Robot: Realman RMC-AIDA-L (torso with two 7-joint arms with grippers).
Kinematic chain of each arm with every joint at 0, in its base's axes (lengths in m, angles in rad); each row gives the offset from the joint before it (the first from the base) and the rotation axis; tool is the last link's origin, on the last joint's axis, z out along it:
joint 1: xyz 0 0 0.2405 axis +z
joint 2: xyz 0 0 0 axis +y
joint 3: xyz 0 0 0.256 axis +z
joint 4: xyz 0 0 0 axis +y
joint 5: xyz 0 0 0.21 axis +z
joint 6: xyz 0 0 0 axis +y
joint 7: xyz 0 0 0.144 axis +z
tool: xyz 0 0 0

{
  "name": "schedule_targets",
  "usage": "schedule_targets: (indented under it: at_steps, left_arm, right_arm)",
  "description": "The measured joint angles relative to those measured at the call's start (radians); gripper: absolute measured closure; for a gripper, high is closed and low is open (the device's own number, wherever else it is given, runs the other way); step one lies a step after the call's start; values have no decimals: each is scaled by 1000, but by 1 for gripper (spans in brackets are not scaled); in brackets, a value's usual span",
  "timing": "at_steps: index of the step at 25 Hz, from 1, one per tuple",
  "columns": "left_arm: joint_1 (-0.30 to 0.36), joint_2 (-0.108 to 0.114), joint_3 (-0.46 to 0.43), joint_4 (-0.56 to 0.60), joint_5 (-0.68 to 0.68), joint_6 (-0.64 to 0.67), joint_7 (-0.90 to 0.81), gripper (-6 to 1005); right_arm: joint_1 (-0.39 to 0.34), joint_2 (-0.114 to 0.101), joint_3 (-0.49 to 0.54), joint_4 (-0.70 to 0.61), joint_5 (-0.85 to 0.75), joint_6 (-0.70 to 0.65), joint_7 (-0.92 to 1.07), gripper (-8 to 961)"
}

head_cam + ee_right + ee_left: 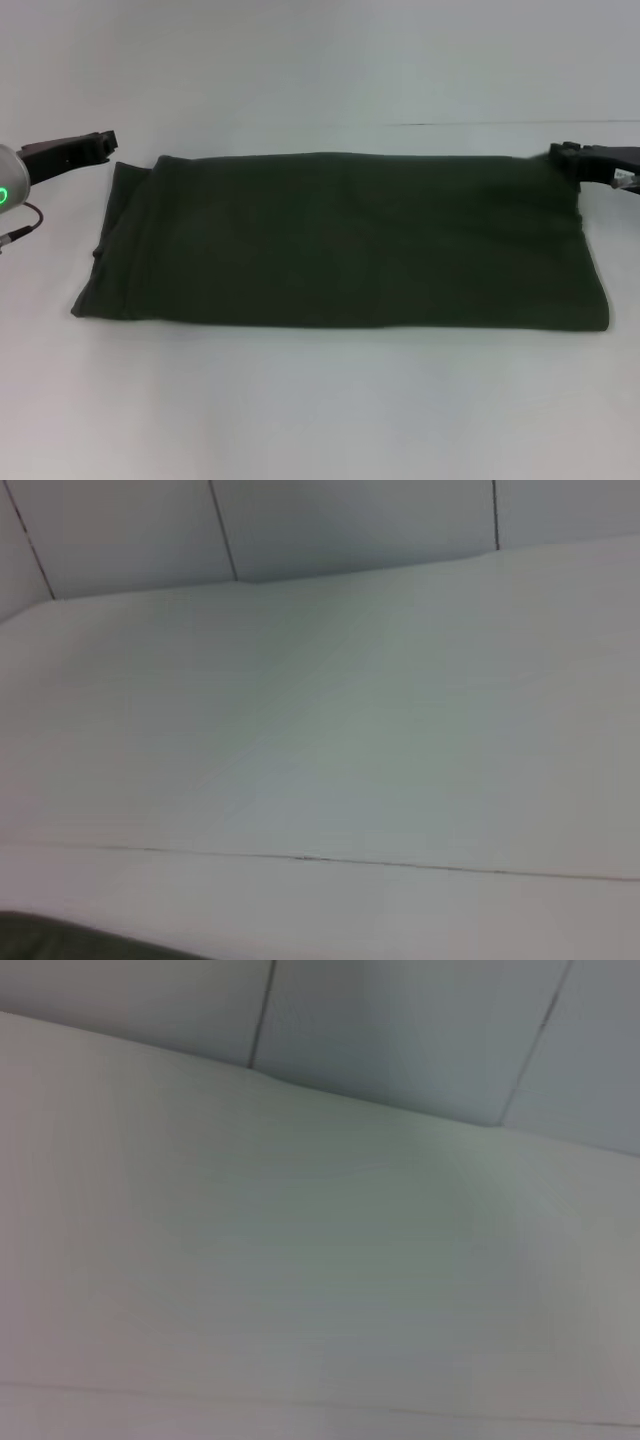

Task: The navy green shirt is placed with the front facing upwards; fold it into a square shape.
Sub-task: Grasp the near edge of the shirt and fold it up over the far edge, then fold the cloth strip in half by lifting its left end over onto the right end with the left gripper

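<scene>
Shirt [345,240]: long band lying left-right on worktop [320,410].
Left gripper [95,143], right gripper [568,155]: at opposite far corners; finger state unclear.

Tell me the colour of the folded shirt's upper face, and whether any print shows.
The shirt is plain dark olive green, no print visible; the head view shows it best.

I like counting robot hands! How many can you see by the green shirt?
2. The left gripper sits near the navy green shirt's far left corner; the right gripper at its far right corner.
</scene>
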Motion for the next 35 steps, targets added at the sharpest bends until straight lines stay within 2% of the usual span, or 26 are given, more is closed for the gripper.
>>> schedule_targets:
  at_steps: [2, 5, 8, 10, 15, 16, 19, 23, 26, 31, 35]
  left_arm:
    - [-1, -5, 0, 0, -6, -26, -9, 961]
    - [5, -9, -1, 0, -33, -56, -17, 866]
    - [10, -9, -2, 0, -45, -60, -17, 772]
    - [12, -9, -5, 2, -47, -61, -18, 569]
    - [17, -10, 1, 5, -48, -37, -19, 330]
    - [18, -10, 3, 6, -48, -25, -19, 325]
    - [33, -10, 8, 22, -48, 48, -19, 311]
    - [71, -14, 9, 78, -48, 214, -19, 302]
    - [116, -29, 11, 161, -48, 368, -20, 303]
    - [172, -53, 27, 252, -48, 468, -22, 306]
    - [234, -63, 56, 313, -40, 533, -33, 307]
  right_arm:
    - [7, 9, -4, -10, 7, 27, 0, 813]
    - [16, 16, -4, -25, 28, 48, 0, 750]
    - [20, 13, -4, -38, 40, 49, 15, 629]
    - [18, 7, -4, -43, 44, 28, 35, 549]
    - [1, -19, -17, -45, 47, -56, 102, 336]
    - [-4, -26, -28, -47, 45, -81, 126, 293]
    - [-29, -41, -55, -63, 44, -167, 192, 244]
    - [-84, -54, -75, -117, 44, -309, 280, 180]
    - [-135, -59, -75, -168, 47, -438, 320, 131]
    - [-201, -69, -75, -229, 38, -583, 398, 131]
    - [-235, -92, -76, -235, 11, -657, 460, 132]
